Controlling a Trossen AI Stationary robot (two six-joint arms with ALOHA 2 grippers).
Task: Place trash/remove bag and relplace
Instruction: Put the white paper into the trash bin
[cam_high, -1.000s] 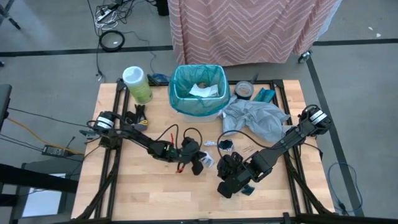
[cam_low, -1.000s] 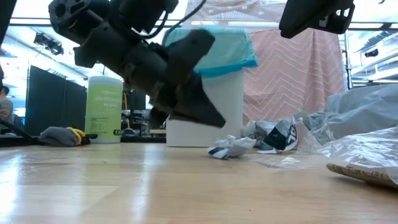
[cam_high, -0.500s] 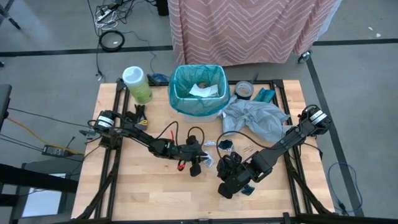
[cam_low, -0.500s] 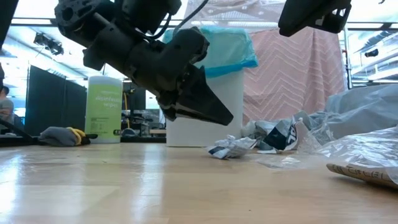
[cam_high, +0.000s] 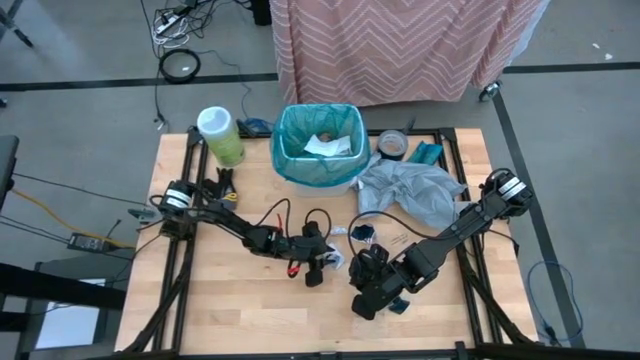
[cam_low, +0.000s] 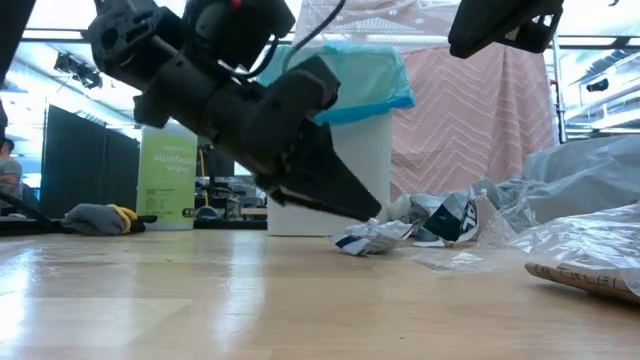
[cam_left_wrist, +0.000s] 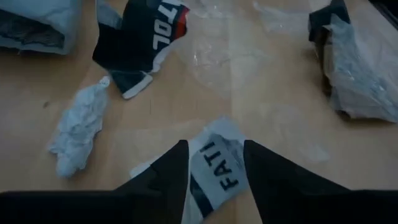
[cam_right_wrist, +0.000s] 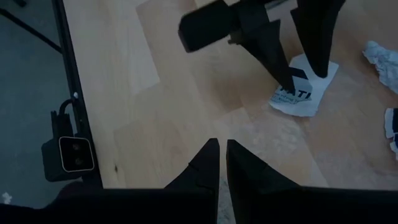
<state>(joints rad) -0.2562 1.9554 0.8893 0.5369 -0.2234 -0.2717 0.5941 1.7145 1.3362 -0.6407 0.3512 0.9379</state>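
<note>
Here the left gripper (cam_left_wrist: 214, 163) hangs with jaws open astride the white wrapper (cam_left_wrist: 217, 171) flat on the bench (cam_left_wrist: 280, 112), while the right gripper (cam_right_wrist: 219, 163), jaws closed, waits beside.

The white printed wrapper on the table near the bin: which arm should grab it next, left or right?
Left. The left gripper is open, its fingers straddling the white printed wrapper, tips almost at the table. The right gripper is nearly shut and stands off from the wrapper.

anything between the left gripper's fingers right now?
Yes. In the left wrist view the left gripper is open, straddling a white printed wrapper flat on the table. The right wrist view shows the same: fingers either side of it.
</note>
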